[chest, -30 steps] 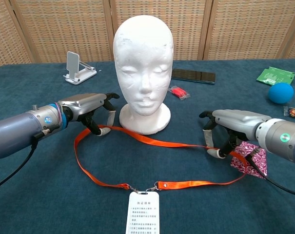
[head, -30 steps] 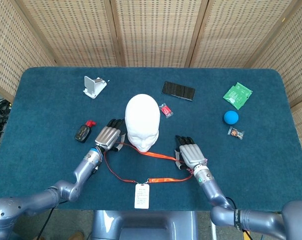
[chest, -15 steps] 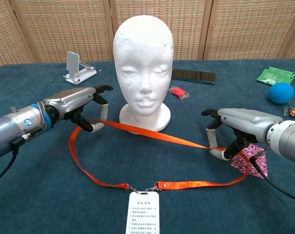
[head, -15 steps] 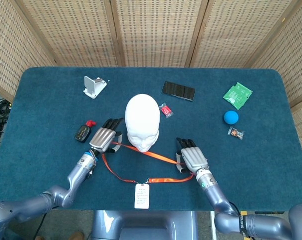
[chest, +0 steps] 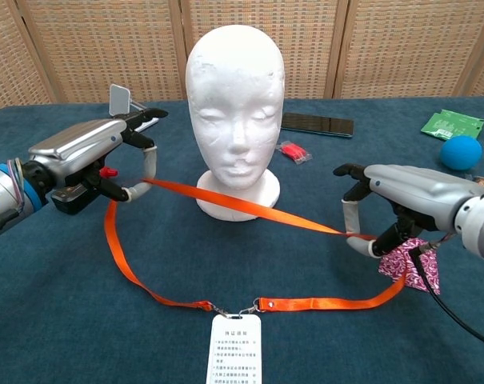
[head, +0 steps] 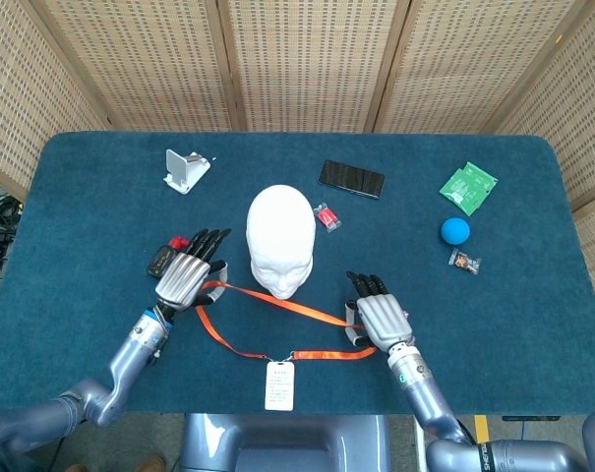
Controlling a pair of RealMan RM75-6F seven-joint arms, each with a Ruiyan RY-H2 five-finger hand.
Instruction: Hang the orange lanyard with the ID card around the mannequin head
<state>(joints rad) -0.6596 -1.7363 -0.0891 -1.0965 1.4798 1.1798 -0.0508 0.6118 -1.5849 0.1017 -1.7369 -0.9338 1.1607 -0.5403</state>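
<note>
Your left hand (chest: pixel 90 156) is pinching the orange fabric lanyard (chest: pixel 250 210) between thumb and fingers, lifted off the dark blue cloth-covered table (head: pixel 533 295), just left of the white foam mannequin head (chest: pixel 235 96). Your right hand (chest: pixel 398 200) is gripping the other side of the loop in the same way, low and to the right of the head's base. Between your two hands the strap is stretching taut in a straight line, passing in front of the round base of the mannequin head and sloping down from left to right. The rest of the loop is hanging down from each hand and lying on the table, meeting at metal clips above the white rectangular ID card (chest: pixel 233 349), which is lying flat at the near edge. The head is standing upright at the middle of the table, facing you, with the lanyard not yet over it.

Under your right hand a small purple patterned cloth (chest: pixel 410 268) is lying. A black and red device (head: pixel 164 259) is sitting just beyond your left hand. Further back are lying a white phone stand (head: pixel 186 169), a black smartphone (head: pixel 352 178), a small red packet (head: pixel 327 216), a green packet (head: pixel 468 187), a blue ball (head: pixel 455 231) and a small wrapped sweet (head: pixel 464 261).
</note>
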